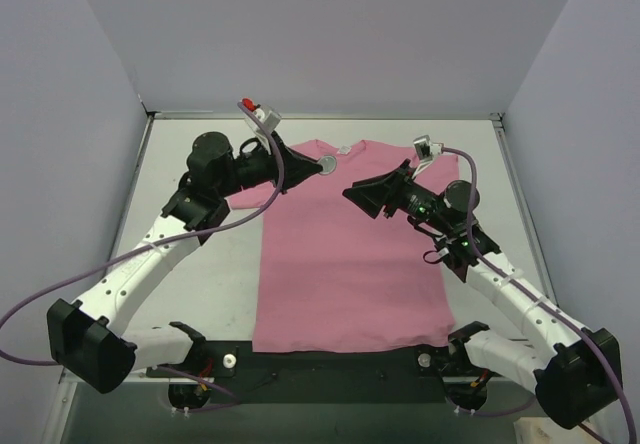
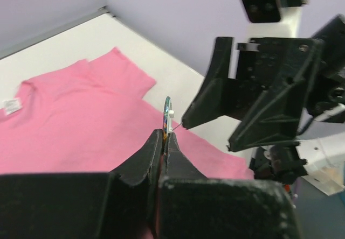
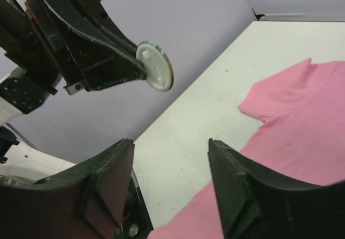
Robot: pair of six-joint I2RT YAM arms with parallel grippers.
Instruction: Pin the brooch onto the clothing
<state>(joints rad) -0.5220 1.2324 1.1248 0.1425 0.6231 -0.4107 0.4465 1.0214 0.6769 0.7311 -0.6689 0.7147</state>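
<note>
The pink T-shirt (image 1: 345, 254) lies flat on the table, neck label at the far edge. My left gripper (image 1: 318, 164) is shut on the brooch (image 1: 327, 165), a small round disc held in the air above the shirt's collar. In the left wrist view the brooch (image 2: 167, 111) stands edge-on between the closed fingertips, its thin pin pointing right. In the right wrist view its white back (image 3: 154, 67) faces me. My right gripper (image 1: 356, 194) is open and empty, hovering over the shirt's upper right, facing the left gripper a short way off.
The white table (image 1: 210, 274) is walled by pale panels at the back and sides. A black strip (image 1: 330, 364) runs along the near edge by the arm bases. Purple cables trail from both arms.
</note>
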